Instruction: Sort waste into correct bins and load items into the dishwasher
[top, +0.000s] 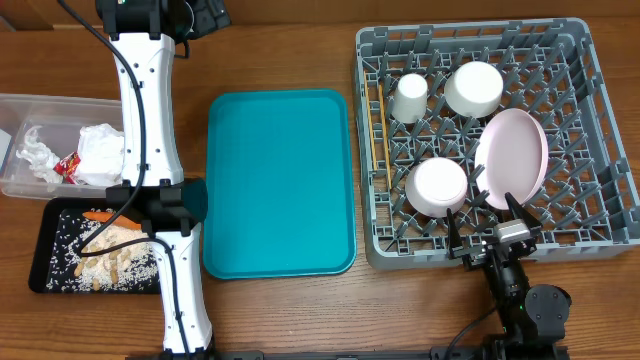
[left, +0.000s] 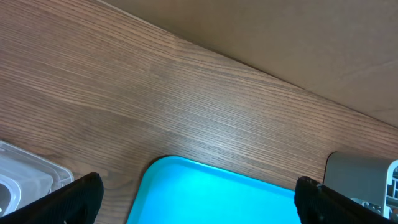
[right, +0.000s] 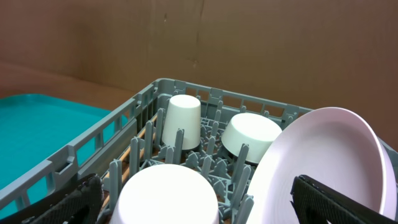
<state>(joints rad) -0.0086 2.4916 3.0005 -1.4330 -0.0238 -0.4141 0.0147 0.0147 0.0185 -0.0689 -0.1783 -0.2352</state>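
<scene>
The grey dish rack (top: 590, 120) at the right holds a white cup (top: 410, 97), a white bowl (top: 473, 88), a second upturned bowl (top: 437, 187), the pink-white plate (top: 515, 158) on edge, and chopsticks (top: 377, 125) along its left side. My right gripper (top: 490, 232) is open and empty at the rack's near edge; its wrist view shows the near bowl (right: 168, 196), plate (right: 323, 155), cup (right: 184, 121) and far bowl (right: 252, 137) ahead of the jaws (right: 199, 199). My left gripper (top: 190, 198) is open and empty (left: 196, 196) beyond the teal tray's back left corner.
A clear tub (top: 20, 175) at the left holds crumpled tissue (top: 100, 150) and a red wrapper (top: 70, 165). A black tray (top: 42, 250) below it holds rice scraps, peanuts and a carrot piece (top: 98, 215). The teal tray (top: 280, 180) lies in the middle.
</scene>
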